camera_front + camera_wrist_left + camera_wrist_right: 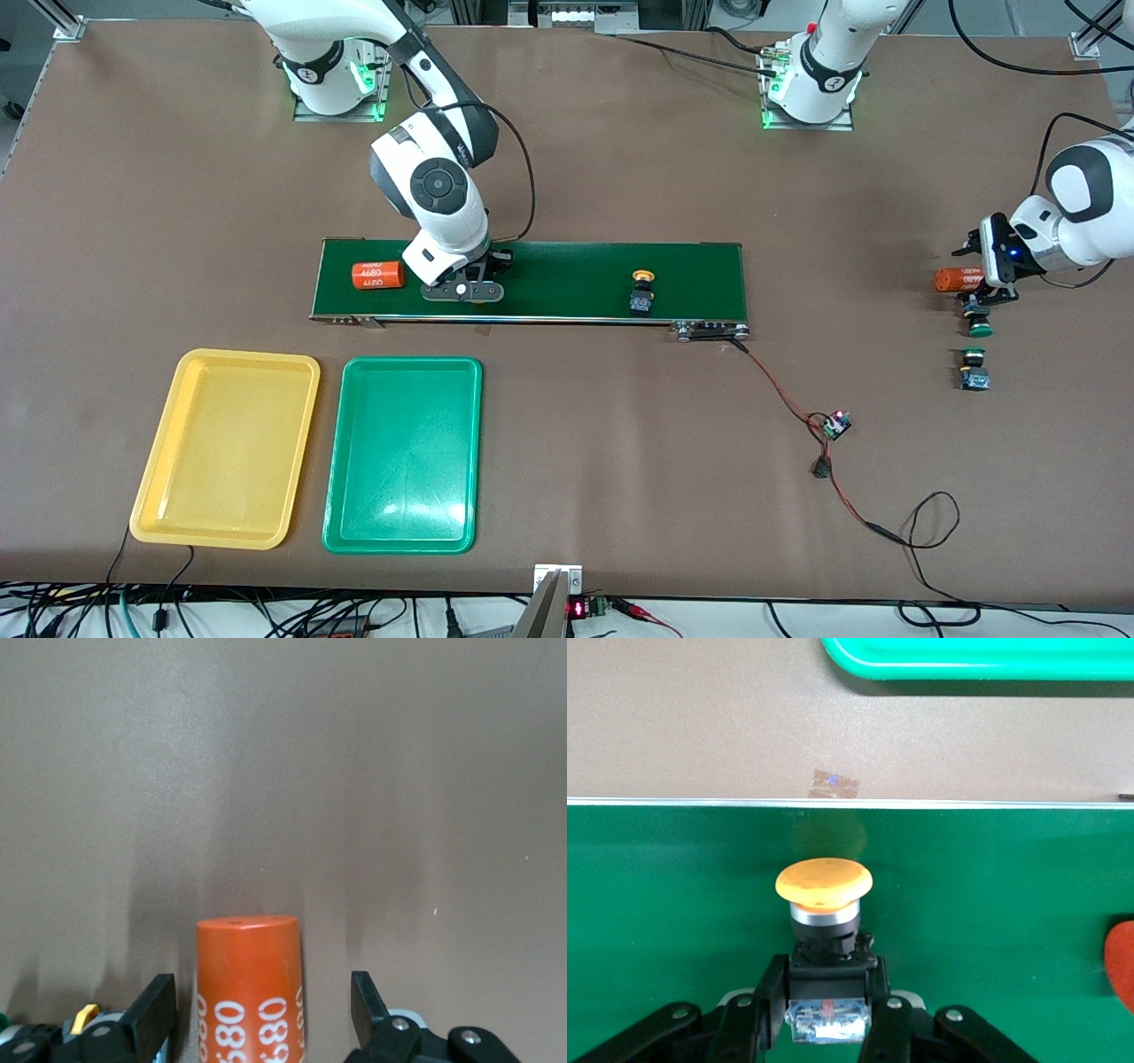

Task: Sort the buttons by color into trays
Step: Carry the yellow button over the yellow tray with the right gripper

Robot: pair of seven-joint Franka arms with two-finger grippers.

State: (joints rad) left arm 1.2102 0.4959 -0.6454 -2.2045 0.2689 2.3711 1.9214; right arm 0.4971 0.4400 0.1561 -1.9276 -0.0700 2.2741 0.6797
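Right tool [830, 1014] clamped on yellow button [824, 895] on the conveyor belt [567, 266]; left tool [263, 1010] spread wide around orange cylinder [250, 988]

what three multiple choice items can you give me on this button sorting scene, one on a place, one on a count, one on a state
1. Where is the yellow button that no gripper holds?
A. on the conveyor belt
B. in the yellow tray
C. beside the trays

2. How many green buttons lie on the table toward the left arm's end?
A. one
B. two
C. four

3. How do the jaws of the right gripper stand?
A. open over the green tray
B. shut on a yellow-capped button
C. shut on an orange cylinder

Answers:
1 A: it stands on the belt, toward the left arm's end.
2 B: two green caps show there, one nearer to the front camera than the other.
3 B: the right wrist view shows the jaws clamped on its black body.
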